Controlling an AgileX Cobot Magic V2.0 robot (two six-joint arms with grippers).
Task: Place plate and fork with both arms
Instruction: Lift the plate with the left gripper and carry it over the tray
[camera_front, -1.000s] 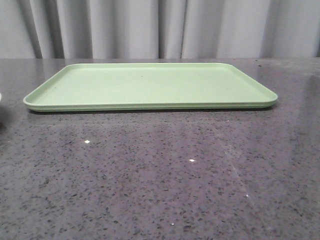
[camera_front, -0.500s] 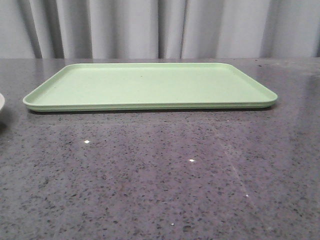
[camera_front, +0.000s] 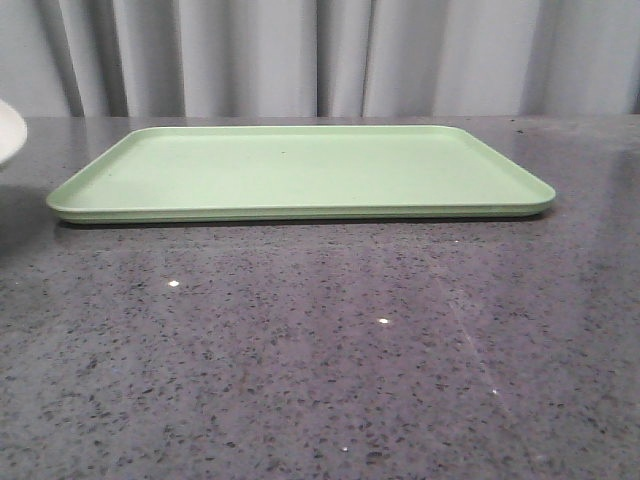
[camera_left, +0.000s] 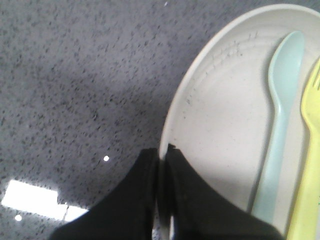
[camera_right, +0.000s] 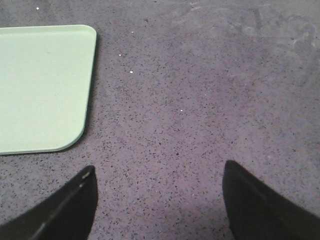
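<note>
The cream plate (camera_left: 225, 115) fills the right half of the left wrist view; my left gripper (camera_left: 161, 152) is shut on its rim, one finger inside and one outside. The yellow fork (camera_left: 310, 165) and a pale blue spoon (camera_left: 280, 115) lie on the plate. In the front view only the plate's edge (camera_front: 8, 132) shows at the far left, lifted above the table, left of the light-green tray (camera_front: 300, 170). My right gripper (camera_right: 157, 172) is open and empty over bare table, beside the tray's corner (camera_right: 45, 85).
The dark speckled table (camera_front: 330, 340) stretches in front of the tray. Grey curtains (camera_front: 320, 55) hang behind the table. Neither arm shows in the front view.
The plate's edge at the far left of the front view has risen from table level to above the tray's height. The tray has not moved.
</note>
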